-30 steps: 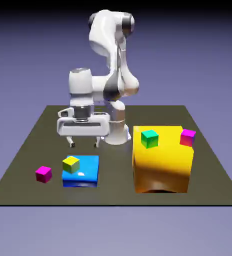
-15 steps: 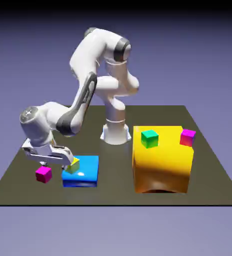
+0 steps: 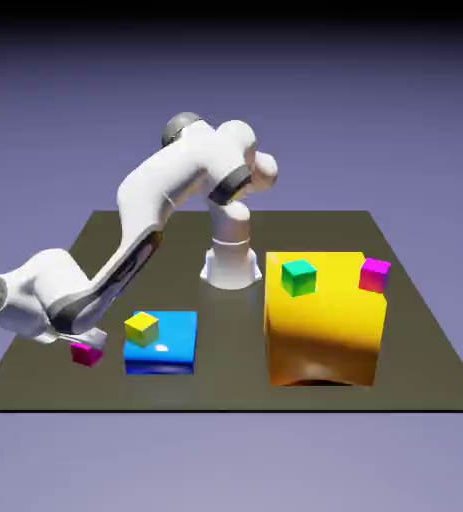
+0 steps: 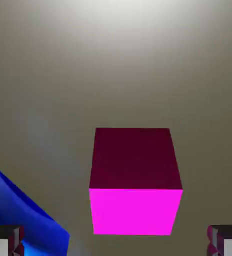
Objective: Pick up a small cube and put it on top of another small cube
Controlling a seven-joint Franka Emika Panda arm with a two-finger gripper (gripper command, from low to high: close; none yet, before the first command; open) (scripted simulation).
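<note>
One small magenta cube (image 3: 88,354) lies on the table at the exterior view's left, beside the blue block. My gripper (image 3: 82,344) hangs low right over it, and the wrist hides most of the hand. In the hand view this cube (image 4: 135,185) looms large between the two grey fingertips (image 4: 2,241), which stand wide apart and clear of its sides, so the gripper (image 4: 116,242) is open. The second magenta cube (image 3: 374,274) rests on the far right corner of the big yellow block (image 3: 325,330).
A flat blue block (image 3: 165,348) carries a small yellow cube (image 3: 142,328), close to the right of my hand; its edge (image 4: 22,220) shows in the hand view. A small green cube (image 3: 298,277) sits on the yellow block.
The arm swung from behind the blue block down to the exterior view's left. The hand dropped over the magenta cube on the table. No cube has moved.
</note>
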